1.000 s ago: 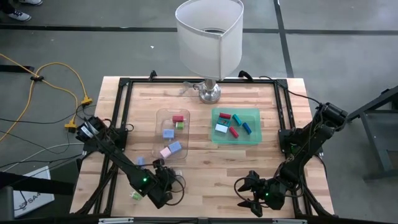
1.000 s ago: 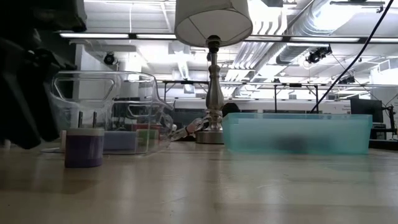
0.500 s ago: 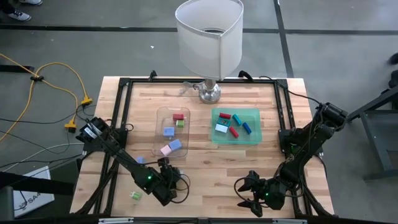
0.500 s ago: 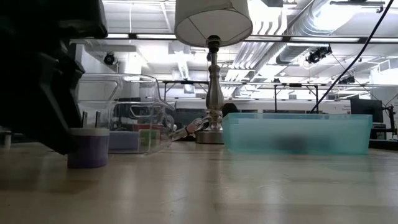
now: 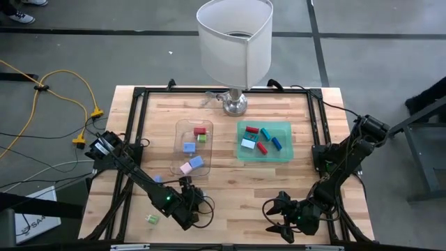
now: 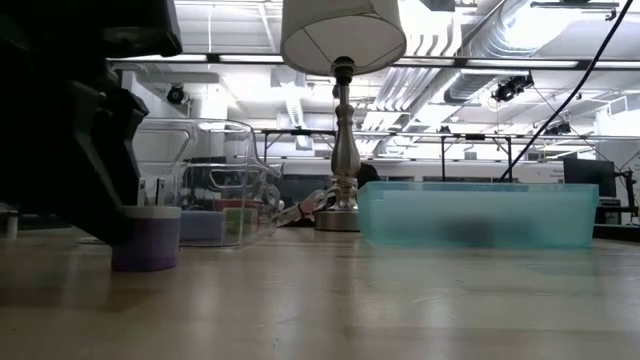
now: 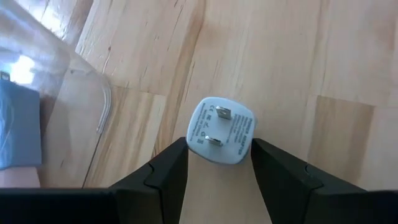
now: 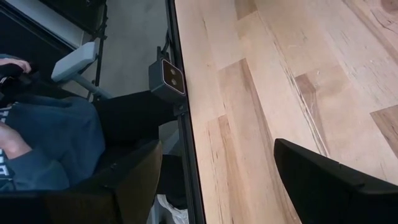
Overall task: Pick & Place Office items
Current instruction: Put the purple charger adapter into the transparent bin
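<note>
- The left gripper (image 7: 219,163) held its part-open fingers about a small white plug adapter (image 7: 221,130), not yet closed on it, low over the table's (image 5: 230,185) near edge and just beside the clear tray's (image 5: 180,130) near end.
- Lining up the grasp looked to be the step in hand: the adapter stood on the wood, its two prongs facing the wrist camera.
- In the clear tray lay red, green, blue and pink blocks (image 5: 190,149); the green tray (image 5: 286,152) held red, teal and blue pieces (image 5: 261,139).
- One pale blue block (image 5: 157,179) stood on the wood near the left arm, and a green piece (image 5: 151,219) lay at the near-left corner, both still outside the trays.
- The right gripper (image 5: 279,216) waited at the near edge, fingers spread wide and empty.
- Next move, as I judge it: close on the adapter, lift it over the clear tray's wall, then let go inside without nudging the blocks there.
</note>
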`<state>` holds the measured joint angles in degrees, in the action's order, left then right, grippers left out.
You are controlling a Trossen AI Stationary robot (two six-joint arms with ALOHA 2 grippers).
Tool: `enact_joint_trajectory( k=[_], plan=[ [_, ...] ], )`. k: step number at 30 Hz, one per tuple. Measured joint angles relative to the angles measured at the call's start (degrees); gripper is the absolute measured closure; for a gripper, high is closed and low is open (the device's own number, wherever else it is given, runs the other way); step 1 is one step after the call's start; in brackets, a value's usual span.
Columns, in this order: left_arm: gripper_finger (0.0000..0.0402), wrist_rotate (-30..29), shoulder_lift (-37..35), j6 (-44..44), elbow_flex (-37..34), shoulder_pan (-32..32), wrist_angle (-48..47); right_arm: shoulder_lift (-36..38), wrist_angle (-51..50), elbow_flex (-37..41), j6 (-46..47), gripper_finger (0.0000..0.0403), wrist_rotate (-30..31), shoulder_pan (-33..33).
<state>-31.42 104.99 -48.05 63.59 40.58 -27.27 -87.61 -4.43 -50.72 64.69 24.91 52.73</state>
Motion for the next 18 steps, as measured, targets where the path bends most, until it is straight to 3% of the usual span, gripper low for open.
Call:
enact_joint_trajectory(
  k=[18],
  plan=[
    [0.0235, -0.35, 0.02, 3.51, 0.0, -0.35, 1.25, -0.02, -0.02, 0.0, 0.0, 0.0105, 0.0, 0.0]
  ],
)
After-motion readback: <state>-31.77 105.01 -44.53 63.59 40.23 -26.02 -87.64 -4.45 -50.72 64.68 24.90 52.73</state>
